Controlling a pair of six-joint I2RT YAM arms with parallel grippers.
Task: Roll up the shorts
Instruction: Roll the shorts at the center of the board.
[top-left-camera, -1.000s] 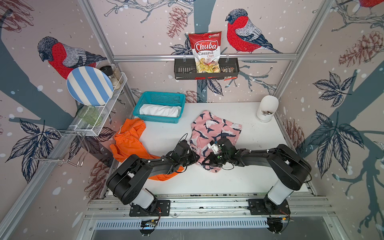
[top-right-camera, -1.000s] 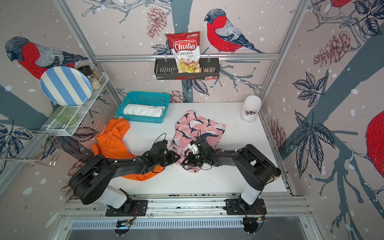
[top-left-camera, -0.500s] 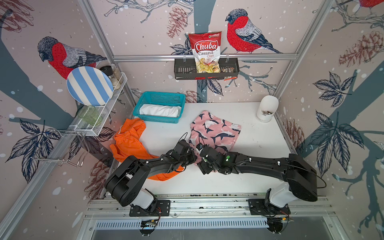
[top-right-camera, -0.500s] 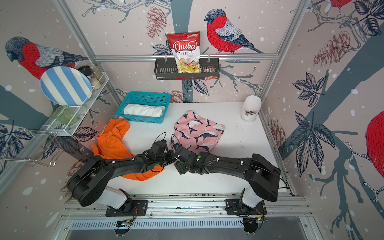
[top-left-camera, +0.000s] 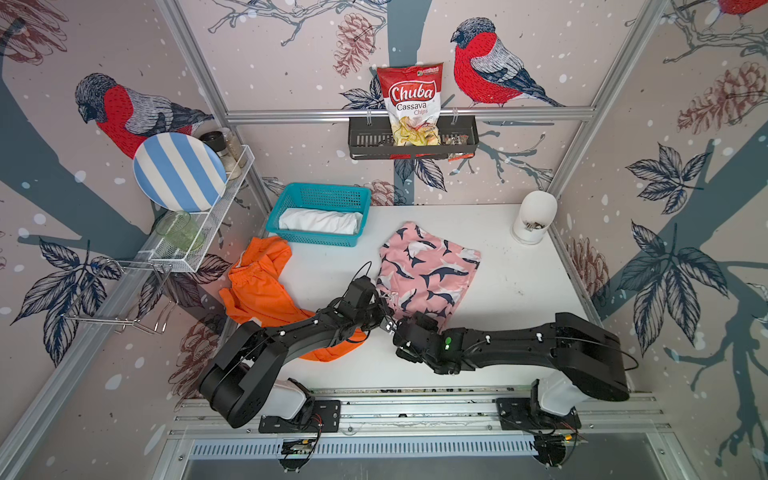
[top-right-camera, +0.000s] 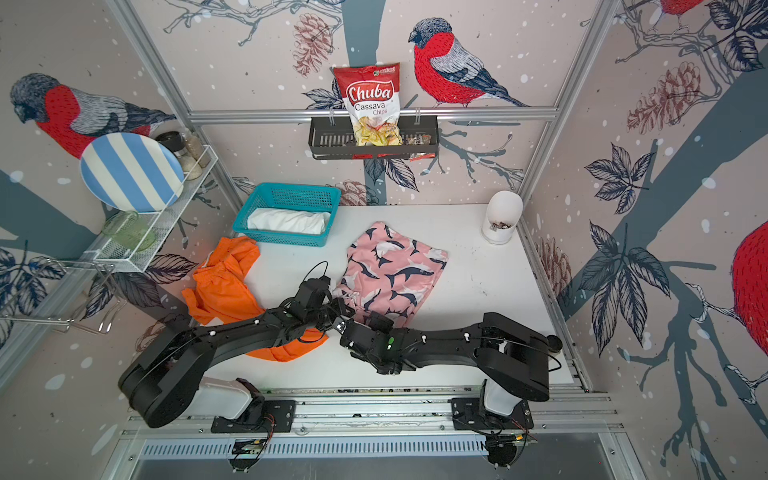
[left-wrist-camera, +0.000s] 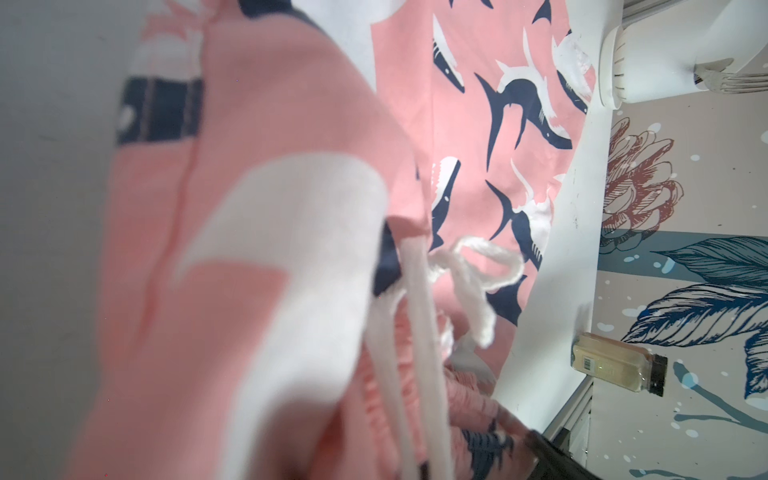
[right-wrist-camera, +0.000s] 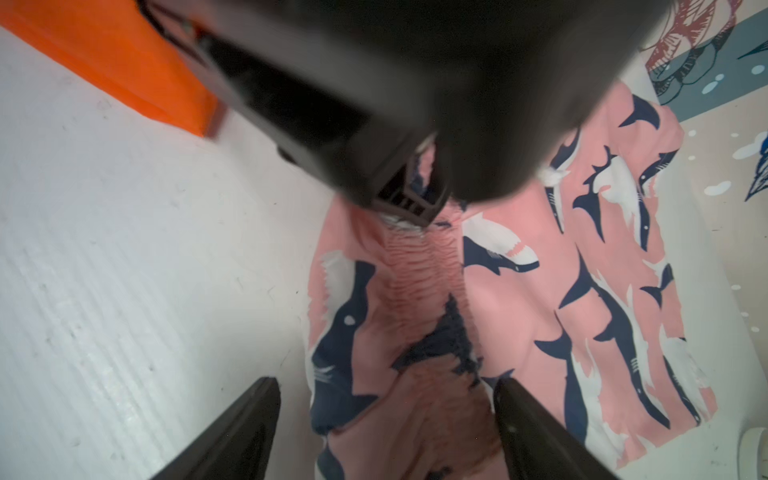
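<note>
At the front of the white surface (top-left-camera: 498, 291), the right tool (right-wrist-camera: 386, 384) gapes over the near edge of the pink shorts (top-left-camera: 428, 270). The left tool (right-wrist-camera: 409, 203) pinches their waistband. The orange shorts (top-left-camera: 257, 286) lie to the left. Farther back, the white shorts (top-left-camera: 320, 220) fill a teal basket (top-left-camera: 324, 195) under bird-papered walls (top-left-camera: 291, 50).

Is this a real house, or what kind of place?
Probably not: it looks like a robot test booth dressed like a home. A left arm and right arm are mounted on a metal rail, bird wallpaper covers walls in an aluminium frame, and pink shorts lie on a white table.
</note>
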